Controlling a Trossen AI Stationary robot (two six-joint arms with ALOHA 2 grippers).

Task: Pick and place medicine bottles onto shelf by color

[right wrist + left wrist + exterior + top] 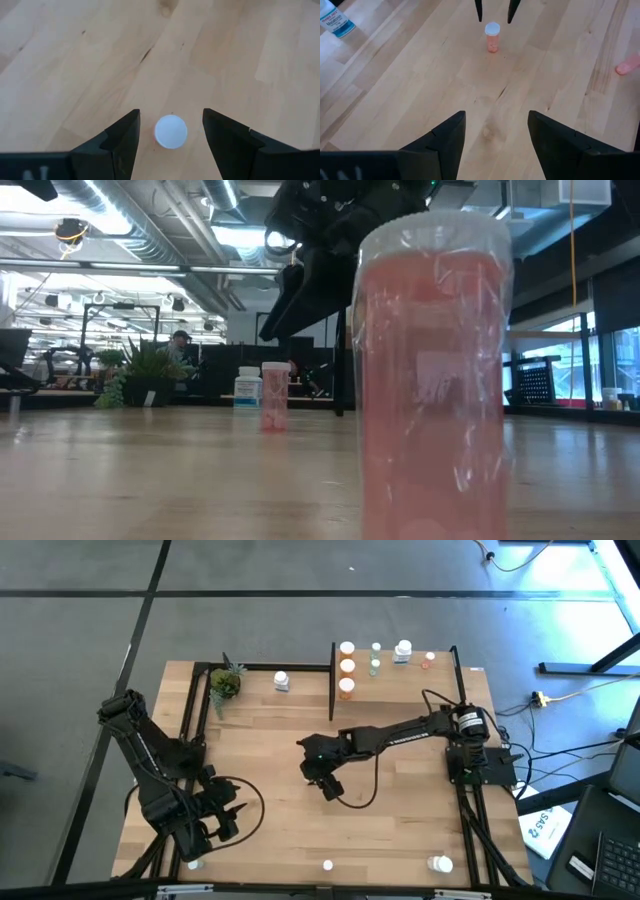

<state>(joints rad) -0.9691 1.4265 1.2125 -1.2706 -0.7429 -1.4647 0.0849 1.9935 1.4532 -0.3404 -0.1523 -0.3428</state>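
Note:
A pinkish-red medicine bottle (pixel 492 39) with a white cap (pixel 171 131) stands upright on the tabletop near its middle. My right gripper (pixel 170 114) hangs open just above it, slanting down. One finger stands on either side of the cap without touching it. The gripper hides this bottle in the high view. My left gripper (pixel 496 135) waits open over the table's near left part (pixel 225 815), touching nothing. On the shelf (pixel 400 675) at the far side stand orange (pixel 347 666), green (pixel 375 657), white (pixel 403 652) and pink (pixel 430 658) bottles.
A white bottle (pixel 281 681) and a small potted plant (pixel 225 683) stand to the left of the shelf. More bottles stand along the near edge (pixel 328 864) (pixel 440 863) (pixel 195 865); one pinkish bottle (pixel 430 380) is right before the low camera. Cables loop above the table.

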